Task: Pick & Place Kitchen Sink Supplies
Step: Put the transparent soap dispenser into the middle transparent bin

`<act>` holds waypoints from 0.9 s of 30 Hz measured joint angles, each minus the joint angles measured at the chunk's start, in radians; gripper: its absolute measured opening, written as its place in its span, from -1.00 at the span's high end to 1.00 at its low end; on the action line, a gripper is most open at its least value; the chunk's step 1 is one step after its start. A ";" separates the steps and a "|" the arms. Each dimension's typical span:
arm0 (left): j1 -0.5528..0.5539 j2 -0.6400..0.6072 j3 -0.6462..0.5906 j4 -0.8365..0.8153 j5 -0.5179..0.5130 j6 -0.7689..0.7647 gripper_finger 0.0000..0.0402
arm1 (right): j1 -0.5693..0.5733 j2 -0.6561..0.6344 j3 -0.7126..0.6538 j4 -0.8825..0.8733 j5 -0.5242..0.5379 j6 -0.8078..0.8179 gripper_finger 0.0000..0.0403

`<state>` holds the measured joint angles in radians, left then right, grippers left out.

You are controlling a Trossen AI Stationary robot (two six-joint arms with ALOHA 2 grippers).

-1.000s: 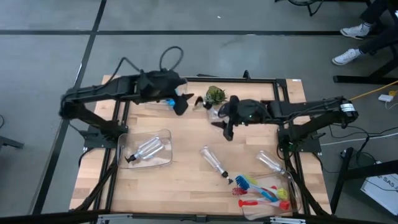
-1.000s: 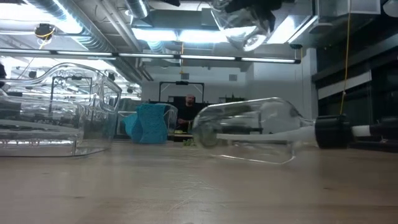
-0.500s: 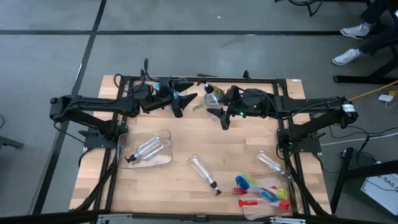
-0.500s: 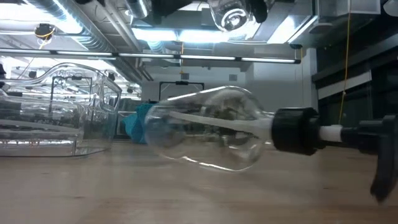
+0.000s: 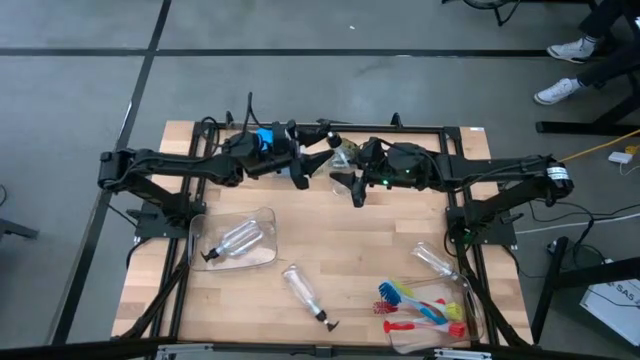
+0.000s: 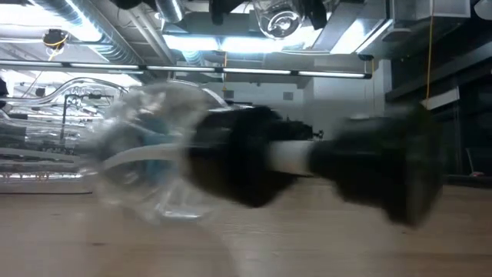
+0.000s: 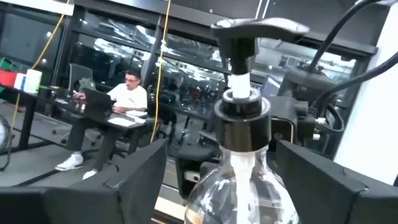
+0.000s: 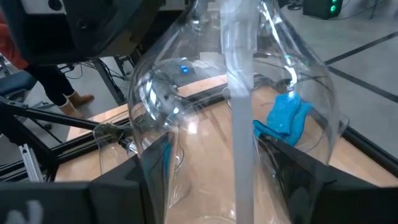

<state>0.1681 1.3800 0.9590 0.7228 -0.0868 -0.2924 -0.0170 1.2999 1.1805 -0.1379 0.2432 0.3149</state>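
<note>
We hold one small clear plastic pump bottle with a black top (image 5: pixel 338 153) up in the air at the table's twelve o'clock, between our two grippers, apparently passing it from one arm to the other. Our right gripper (image 5: pixel 349 170) has its fingers closed partway around the bottle's clear body, which fills the right wrist view (image 8: pixel 230 106). Our left gripper (image 5: pixel 311 159) sits at the pump end: the left wrist view shows the black pump top (image 7: pixel 245 81) standing between our fingers (image 7: pixel 134 177), which look spread wider than the neck, so we cannot tell whether they actually grip it. Sharing the bottle this way would let one arm take it toward the side it cannot otherwise reach. A second clear pump bottle (image 5: pixel 303 293) lies loose on the bare wood at six o'clock, and its blur in the low view (image 6: pixel 254 169) suggests it is rolling, so it may drift. A third bottle (image 5: pixel 235 240) rests inside the clear rectangular plastic bin (image 5: pixel 265 218) at eight o'clock, a fourth (image 5: pixel 434 262) lies at four o'clock, and beside it the red, blue and yellow-green brushes (image 5: pixel 420 310) are gathered at five o'clock. A blue sponge (image 8: pixel 283 121) lies on the table beyond the held bottle.
</note>
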 joint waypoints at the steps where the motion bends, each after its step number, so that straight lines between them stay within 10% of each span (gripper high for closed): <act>1: 0.000 0.000 0.003 0.002 -0.003 0.003 -0.47 | 0.000 0.000 0.000 0.000 0.000 0.000 -0.07; 27: 0.025 -0.003 0.004 0.029 0.045 -0.057 -0.47 | 0.000 0.021 0.000 0.007 0.026 -0.028 -0.07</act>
<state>0.1928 1.3769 0.9627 0.7521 -0.0420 -0.3494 -0.0170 1.3209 1.1805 -0.1310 0.2691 0.2871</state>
